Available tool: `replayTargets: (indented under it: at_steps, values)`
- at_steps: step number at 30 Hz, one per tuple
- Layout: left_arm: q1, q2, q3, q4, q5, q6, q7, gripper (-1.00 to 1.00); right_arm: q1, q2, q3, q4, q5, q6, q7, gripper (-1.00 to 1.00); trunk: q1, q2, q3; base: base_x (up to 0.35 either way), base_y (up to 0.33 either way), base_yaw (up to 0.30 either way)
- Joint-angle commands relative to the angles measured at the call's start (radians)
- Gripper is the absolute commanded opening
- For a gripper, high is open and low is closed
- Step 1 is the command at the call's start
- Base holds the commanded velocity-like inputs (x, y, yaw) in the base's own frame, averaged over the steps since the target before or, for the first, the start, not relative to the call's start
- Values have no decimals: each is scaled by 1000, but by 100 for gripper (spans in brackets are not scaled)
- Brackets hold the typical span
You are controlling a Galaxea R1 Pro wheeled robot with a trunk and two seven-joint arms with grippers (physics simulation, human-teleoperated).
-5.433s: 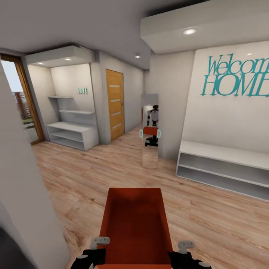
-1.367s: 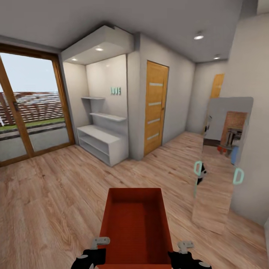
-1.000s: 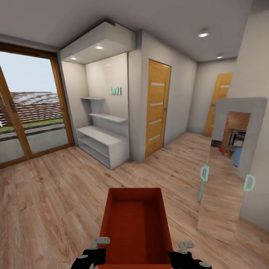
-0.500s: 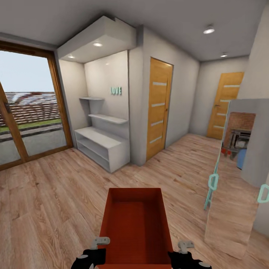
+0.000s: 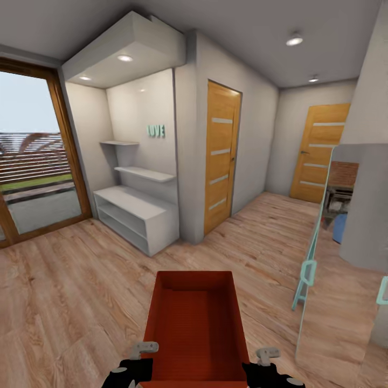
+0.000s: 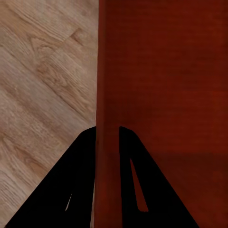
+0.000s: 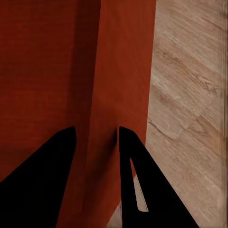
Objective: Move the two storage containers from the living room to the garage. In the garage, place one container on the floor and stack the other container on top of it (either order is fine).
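Note:
I carry one orange-red storage container [image 5: 195, 328], open at the top and empty, low in the head view above light wood planks. My left gripper [image 5: 141, 362] is shut on its left wall and my right gripper [image 5: 258, 365] is shut on its right wall. In the left wrist view the black fingers [image 6: 80, 175] pinch the container wall [image 6: 108, 95]. The right wrist view has the black fingers [image 7: 130, 175] astride the other wall [image 7: 107, 95]. The second container is out of view.
Ahead on the left stands a white shelf unit [image 5: 137, 215] in an alcove beside a glazed patio door [image 5: 32, 161]. Two orange-brown doors [image 5: 220, 156] [image 5: 318, 151] line the hallway ahead. A tall mirror [image 5: 345, 258] leans close on my right.
The whole view has swung from the "Welcome HOME" wall toward the hallway, and the mirror has drawn closer on the right. The container and both grippers keep their place in the picture.

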State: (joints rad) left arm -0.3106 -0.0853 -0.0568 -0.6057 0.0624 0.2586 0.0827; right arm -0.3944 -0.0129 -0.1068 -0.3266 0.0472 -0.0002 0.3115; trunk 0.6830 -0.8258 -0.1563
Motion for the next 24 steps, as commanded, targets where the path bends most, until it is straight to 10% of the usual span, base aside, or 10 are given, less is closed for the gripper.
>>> replayTargets:
  at_steps: [1,24]
  values:
    - [-1,-30,-1,-26,-3,7,9,-100,0,10,33,3,11,0,9,-100,1,-1,-2,324,0,-268]
    - [-1,-28,0,-26,0,7,8,-100,0,10,33,3,11,0,8,-100,1,-1,-2,319,110,-165]
